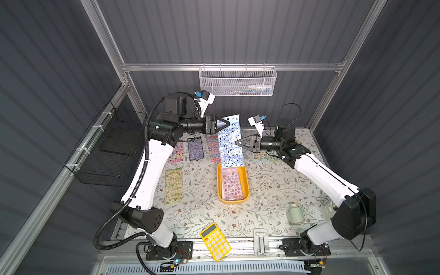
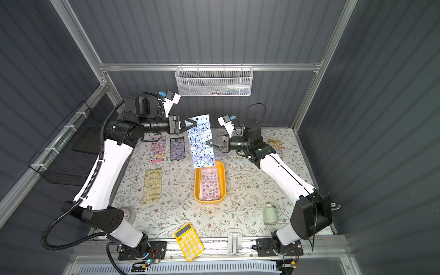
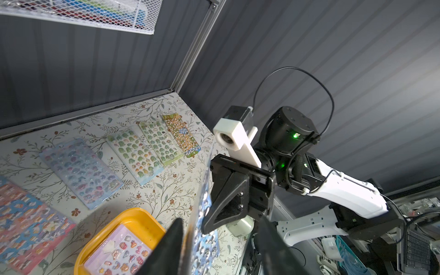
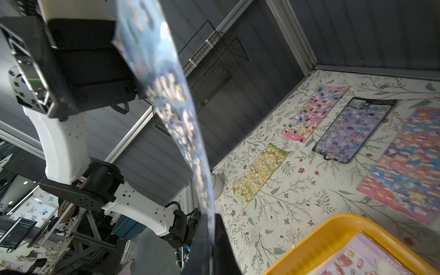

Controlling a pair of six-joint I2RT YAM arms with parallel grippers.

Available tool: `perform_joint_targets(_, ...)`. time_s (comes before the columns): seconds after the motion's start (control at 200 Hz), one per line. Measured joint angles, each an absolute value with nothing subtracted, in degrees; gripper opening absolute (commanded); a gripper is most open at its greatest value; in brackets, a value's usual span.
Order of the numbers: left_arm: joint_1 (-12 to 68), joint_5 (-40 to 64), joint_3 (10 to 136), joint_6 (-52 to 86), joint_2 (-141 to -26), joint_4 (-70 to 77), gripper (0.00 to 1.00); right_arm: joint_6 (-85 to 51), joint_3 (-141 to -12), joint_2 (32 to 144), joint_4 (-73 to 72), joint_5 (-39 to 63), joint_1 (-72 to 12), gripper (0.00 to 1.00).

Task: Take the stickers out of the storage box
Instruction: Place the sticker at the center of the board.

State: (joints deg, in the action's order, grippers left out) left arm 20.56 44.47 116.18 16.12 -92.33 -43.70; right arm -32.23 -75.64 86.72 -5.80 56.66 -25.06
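desk (image 1: 269,181): floral cover, walls on the far, left and right sides.
black basket (image 1: 107,152): hung on the left wall, off the desk.
white basket (image 1: 238,83): hung on the back wall above the far edge.
blue sheet (image 1: 230,145): off the desk, raised over the far middle between both tools and standing steeply on end. Its lower end overlaps the box's far rim in both top views; whether they touch cannot be told.
box (image 1: 246,182): mustard yellow, in the middle of the desk, long sides running near to far.
pink sheet (image 1: 231,183): flat inside the box.
stickers (image 1: 196,149): other sheets lie flat on the desk. Three sit in a row along the far edge left of the blue sheet, more toward the far right corner (image 3: 134,156), and a green-yellow one toward the left edge (image 1: 173,185).
calculator (image 1: 215,241): yellow, at the near edge, reaching onto the rail.
bottle (image 1: 295,213): on its side toward the near right corner.
right tool (image 1: 237,142): jaws closed flat on the blue sheet's right edge, about halfway along it; it carries the sheet.
left tool (image 1: 226,123): jaws wide apart. The sheet's upper left edge sits in the gap close beside one finger, not pinched.
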Motion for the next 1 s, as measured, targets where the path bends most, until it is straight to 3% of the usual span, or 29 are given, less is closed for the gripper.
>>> perform_joint_targets(0.255, 20.3, 37.6, 105.9, 17.3, -87.9, -41.7, 1.00, -38.5, -73.8, 86.7, -11.8, 58.3, -22.9, 0.00)
perform_joint_targets(0.335, 20.3, 37.3, 103.2, 18.0, -86.8, -40.3, 0.94, -40.2, -73.8, 86.7, -13.7, 58.7, -22.5, 0.00)
perform_joint_targets(0.53, 20.3, 40.6, 99.0, 20.1, -87.5, -36.6, 0.69, -42.3, -73.8, 87.6, -15.9, 58.9, -22.4, 0.00)
perform_joint_targets(0.605, 20.9, 41.7, 98.3, 21.1, -88.6, -35.6, 0.49, -42.9, -73.8, 88.4, -16.1, 59.0, -22.4, 0.00)
perform_joint_targets(0.66, 21.5, 42.3, 98.1, 21.0, -89.4, -34.8, 0.27, -43.2, -73.8, 89.0, -16.3, 59.0, -22.4, 0.00)
perform_joint_targets(0.72, 22.2, 42.8, 98.0, 21.5, -90.1, -34.0, 0.16, -43.5, -73.7, 89.4, -16.3, 58.9, -22.4, 0.00)
perform_joint_targets(0.835, 22.8, 43.3, 97.9, 22.3, -90.5, -32.8, 0.07, -43.6, -73.6, 89.8, -16.2, 59.0, -22.4, 0.03)
perform_joint_targets(1.001, 23.0, 43.5, 97.9, 23.2, -90.6, -32.1, 0.00, -43.8, -73.6, 89.8, -16.3, 58.7, -22.3, 0.22)
